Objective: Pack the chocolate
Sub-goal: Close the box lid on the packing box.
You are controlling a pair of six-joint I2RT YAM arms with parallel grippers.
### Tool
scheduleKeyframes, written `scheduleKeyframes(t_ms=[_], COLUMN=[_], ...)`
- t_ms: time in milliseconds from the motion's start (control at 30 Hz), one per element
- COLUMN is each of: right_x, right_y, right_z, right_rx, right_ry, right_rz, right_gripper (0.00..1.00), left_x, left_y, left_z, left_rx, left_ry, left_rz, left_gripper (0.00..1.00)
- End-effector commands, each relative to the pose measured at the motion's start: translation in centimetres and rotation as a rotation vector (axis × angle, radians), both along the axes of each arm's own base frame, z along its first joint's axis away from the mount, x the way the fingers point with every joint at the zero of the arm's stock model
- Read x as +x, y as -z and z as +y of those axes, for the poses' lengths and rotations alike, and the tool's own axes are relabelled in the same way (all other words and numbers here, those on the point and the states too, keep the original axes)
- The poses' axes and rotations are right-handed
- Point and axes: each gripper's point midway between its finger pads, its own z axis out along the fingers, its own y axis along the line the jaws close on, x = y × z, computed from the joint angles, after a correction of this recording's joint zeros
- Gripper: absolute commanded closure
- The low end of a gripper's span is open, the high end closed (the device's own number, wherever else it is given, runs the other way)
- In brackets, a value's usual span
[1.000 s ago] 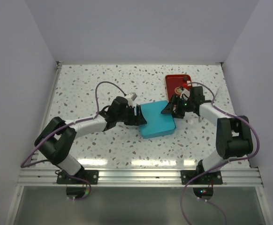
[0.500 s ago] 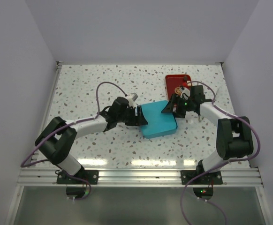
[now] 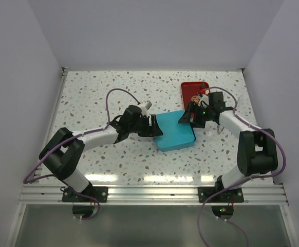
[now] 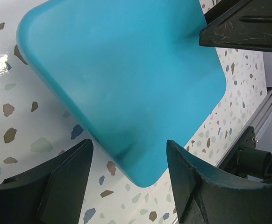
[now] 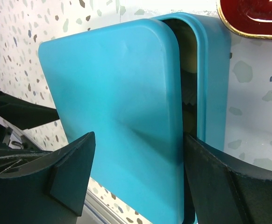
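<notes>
Here, a teal box [image 3: 174, 135] lies at the middle of the speckled table [image 3: 98, 92], just in front of a gold-rimmed red tray [image 3: 193, 87]. Its lid [image 5: 112, 107] sits offset from the base [image 5: 213, 79], leaving a dark slit between them. The left fingers [image 4: 56, 182] stand well apart astride one corner of the box. The right fingers [image 5: 56, 172], spread wide, straddle the lid from the opposite side. Neither pair visibly clamps anything. The chocolate cannot be made out, as the slit shows only shadow and pale, unclear shapes.
</notes>
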Motion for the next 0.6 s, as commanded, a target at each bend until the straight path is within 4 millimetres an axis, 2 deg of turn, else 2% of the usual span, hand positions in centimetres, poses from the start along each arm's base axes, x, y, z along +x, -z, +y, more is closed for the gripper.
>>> scheduleKeyframes(t_ms=[0, 367, 567], right_x=[1.3, 1.6, 1.5], right_y=[-2.3, -3.4, -3.2], right_z=[-0.5, -1.3, -1.9], right_rx=[-0.022, -0.081, -0.113], right_ry=[0.005, 0.012, 0.019], right_rz=[-0.086, -0.113, -0.109], right_gripper=[0.22, 0.22, 0.21], left_x=[1.3, 1.6, 1.6], left_y=[-2.4, -2.8, -2.7], left_z=[-1.8, -2.4, -2.4], left_rx=[-0.072, -0.078, -0.074], left_ry=[0.016, 0.024, 0.023], left_rz=[-0.058, -0.065, -0.062], left_gripper=[0.31, 0.31, 0.31])
